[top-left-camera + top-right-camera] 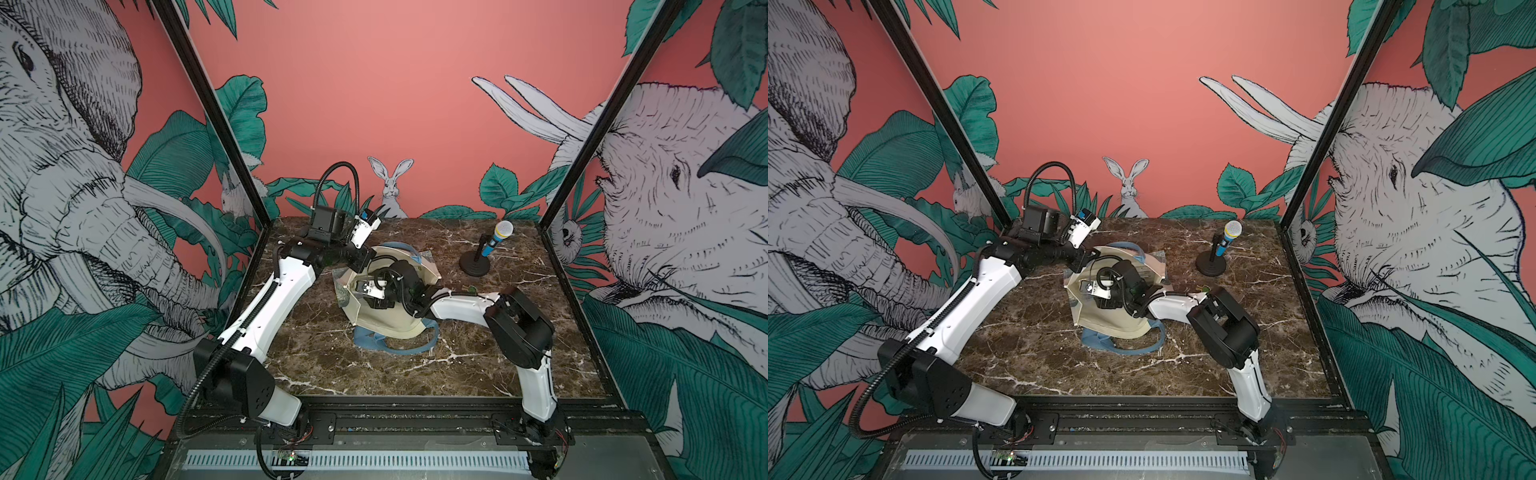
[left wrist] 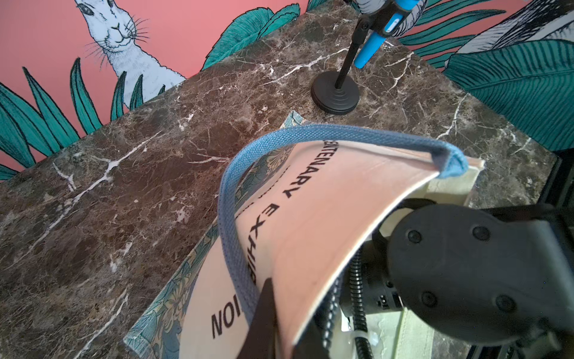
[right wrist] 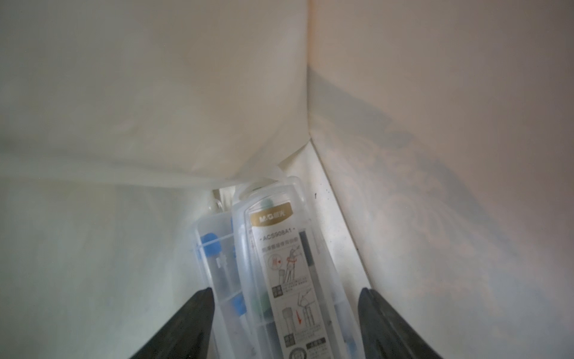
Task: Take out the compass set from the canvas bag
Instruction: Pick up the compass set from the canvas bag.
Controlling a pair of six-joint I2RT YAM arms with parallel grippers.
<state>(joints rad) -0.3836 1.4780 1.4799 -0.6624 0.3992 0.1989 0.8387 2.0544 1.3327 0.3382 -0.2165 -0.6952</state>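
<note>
2 dark fingers (image 3: 192, 326) of my right gripper (image 3: 285, 292) stand spread wide inside the canvas bag (image 1: 390, 324), and the compass set (image 3: 279, 248) – a clear plastic case with a white label – lies between them, at the bag's bottom. Its long axis runs straight away from my gripper toward an inner corner of the bag, gold-banded end farthest from me. It rests partly over another clear box (image 3: 214, 264) holding blue parts. My right arm bends at the elbow and plunges wrist-first into the bag's mouth, which gapes upward on the marble table (image 1: 332, 365). My left arm reaches far forward – my left gripper (image 2: 285, 329) is pressed together on the bag's rim beside the blue strap (image 2: 230, 217).
</note>
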